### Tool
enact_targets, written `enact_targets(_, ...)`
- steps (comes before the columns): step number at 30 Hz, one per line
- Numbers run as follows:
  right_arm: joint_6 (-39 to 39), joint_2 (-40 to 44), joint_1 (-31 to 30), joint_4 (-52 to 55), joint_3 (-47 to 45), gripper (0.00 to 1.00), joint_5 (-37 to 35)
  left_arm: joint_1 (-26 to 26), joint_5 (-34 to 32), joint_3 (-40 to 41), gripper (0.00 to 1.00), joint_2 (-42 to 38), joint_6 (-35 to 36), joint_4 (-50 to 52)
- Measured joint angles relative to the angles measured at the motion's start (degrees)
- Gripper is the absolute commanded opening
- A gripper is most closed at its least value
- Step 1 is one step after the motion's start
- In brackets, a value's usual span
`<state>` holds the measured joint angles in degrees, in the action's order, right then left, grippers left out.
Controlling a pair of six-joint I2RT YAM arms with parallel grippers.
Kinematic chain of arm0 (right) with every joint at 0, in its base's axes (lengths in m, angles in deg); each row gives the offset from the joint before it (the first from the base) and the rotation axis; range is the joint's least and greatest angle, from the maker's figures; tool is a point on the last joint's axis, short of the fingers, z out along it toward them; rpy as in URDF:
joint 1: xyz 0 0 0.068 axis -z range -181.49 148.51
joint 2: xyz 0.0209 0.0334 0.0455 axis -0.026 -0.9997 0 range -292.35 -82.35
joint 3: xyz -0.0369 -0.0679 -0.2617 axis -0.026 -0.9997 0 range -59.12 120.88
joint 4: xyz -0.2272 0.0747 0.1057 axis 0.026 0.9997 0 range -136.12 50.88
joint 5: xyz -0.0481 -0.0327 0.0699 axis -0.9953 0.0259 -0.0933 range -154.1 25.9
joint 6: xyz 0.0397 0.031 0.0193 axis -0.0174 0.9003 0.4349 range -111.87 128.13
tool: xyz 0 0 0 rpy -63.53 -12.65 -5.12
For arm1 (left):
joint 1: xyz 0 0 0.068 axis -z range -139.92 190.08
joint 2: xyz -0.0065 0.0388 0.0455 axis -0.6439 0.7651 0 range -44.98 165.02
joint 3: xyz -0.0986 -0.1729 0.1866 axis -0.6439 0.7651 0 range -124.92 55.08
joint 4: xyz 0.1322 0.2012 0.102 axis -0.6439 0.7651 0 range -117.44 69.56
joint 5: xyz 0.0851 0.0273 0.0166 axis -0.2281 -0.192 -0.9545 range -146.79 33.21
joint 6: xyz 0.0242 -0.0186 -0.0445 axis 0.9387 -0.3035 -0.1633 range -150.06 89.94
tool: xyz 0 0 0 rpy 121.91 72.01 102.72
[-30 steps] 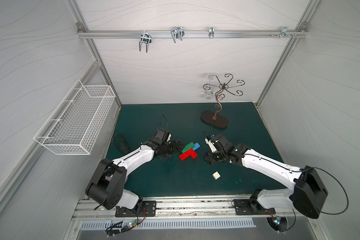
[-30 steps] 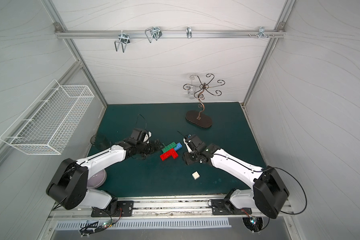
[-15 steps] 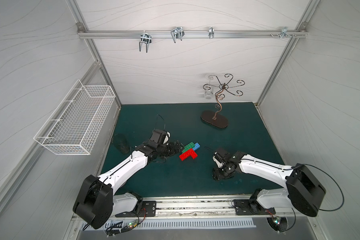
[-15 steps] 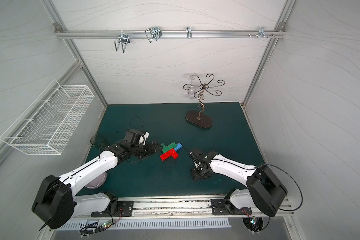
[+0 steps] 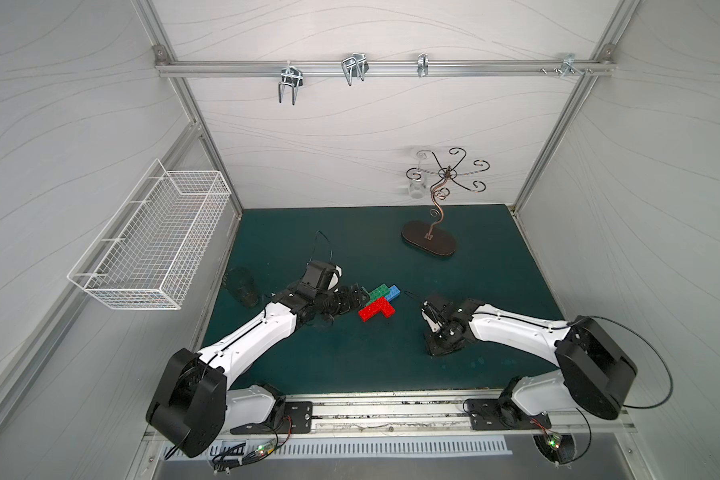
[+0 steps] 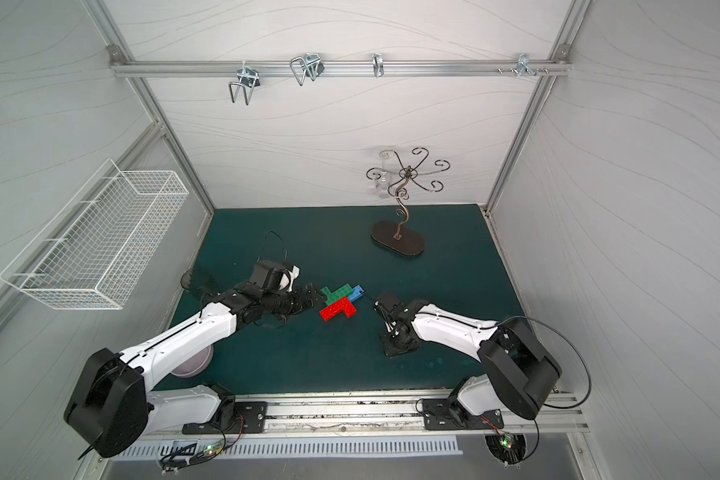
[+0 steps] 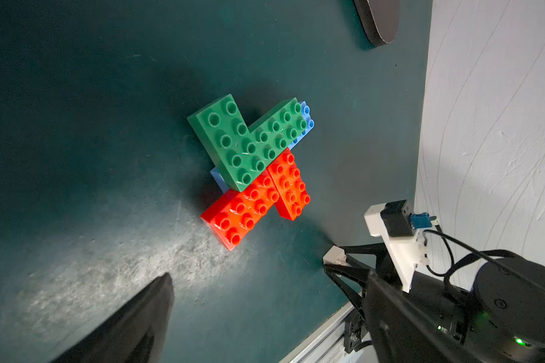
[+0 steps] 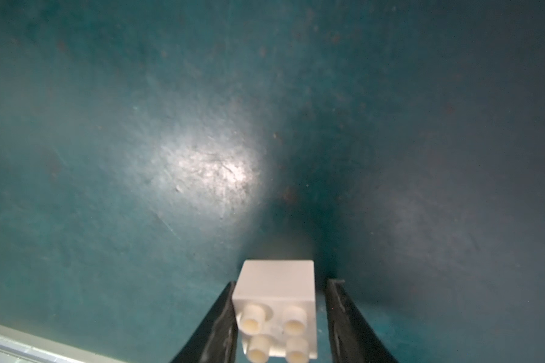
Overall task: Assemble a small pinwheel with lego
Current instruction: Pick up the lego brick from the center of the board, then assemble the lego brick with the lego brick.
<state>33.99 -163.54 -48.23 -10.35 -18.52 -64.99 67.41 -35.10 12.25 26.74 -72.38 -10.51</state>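
White brick (image 8: 276,309) sits inside your right gripper (image 8: 283,283), one side touching, the other just clear: not yet clamped. Close unevenly and it may twist or skid. Your left gripper (image 5: 358,297) gapes wide just short of the pinwheel (image 7: 255,169).

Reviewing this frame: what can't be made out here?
White brick: hidden beneath the right pincer in both top views.
Its grip: the right wrist view's edge cuts the fingers off, so closure is unclear.
Blue bricks: mostly under green bricks and red bricks, left wrist view.
Left pincer: finger bases beyond the left wrist view's edge.
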Motion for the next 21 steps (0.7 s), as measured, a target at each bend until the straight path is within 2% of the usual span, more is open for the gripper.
enact_targets(6,-0.02,-0.20,0.00,0.39,1.25,0.26,0.61,-0.13,0.09,0.74,0.99,0.04,-0.72,-0.11)
enact_targets(9,-1.09,-0.70,0.35,2.51,6.32,0.26,1.46,-1.25,1.33,1.64,0.99,0.37,-2.58,-1.92)
enact_targets(17,-10.80,-15.32,1.40,3.69,34.84,0.23,4.37,-6.67,4.00,3.39,0.95,4.61,-7.43,-7.17)
enact_targets(21,-14.56,-24.00,1.25,4.15,44.37,0.23,6.49,-9.31,4.98,3.23,0.94,7.45,-8.07,-9.55)
